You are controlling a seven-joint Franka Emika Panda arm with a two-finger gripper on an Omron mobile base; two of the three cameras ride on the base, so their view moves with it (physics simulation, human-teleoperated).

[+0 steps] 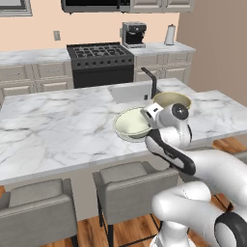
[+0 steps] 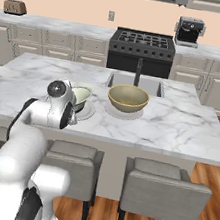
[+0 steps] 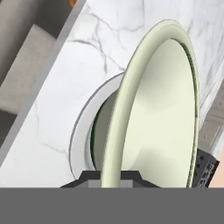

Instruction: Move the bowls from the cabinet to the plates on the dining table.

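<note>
My gripper (image 1: 146, 116) is shut on the rim of a cream bowl (image 1: 131, 122), which it holds tilted just above a pale plate (image 2: 87, 112) near the front edge of the marble dining table (image 1: 58, 130). In the hand view the bowl (image 3: 162, 109) stands on edge between the fingertips (image 3: 89, 178), and the plate (image 3: 81, 131) lies behind it. A second bowl (image 2: 128, 97) sits upright on the table in front of the sink. From the right, the arm hides most of the held bowl (image 2: 82, 95). Cabinets are in view along the back wall.
An inset sink (image 1: 130, 91) with a dark faucet (image 2: 138, 71) lies behind the second bowl. Grey stools (image 2: 164, 189) line the table's near side. A black stove (image 1: 100, 62) and a coffee machine (image 1: 133, 34) stand on the back counter.
</note>
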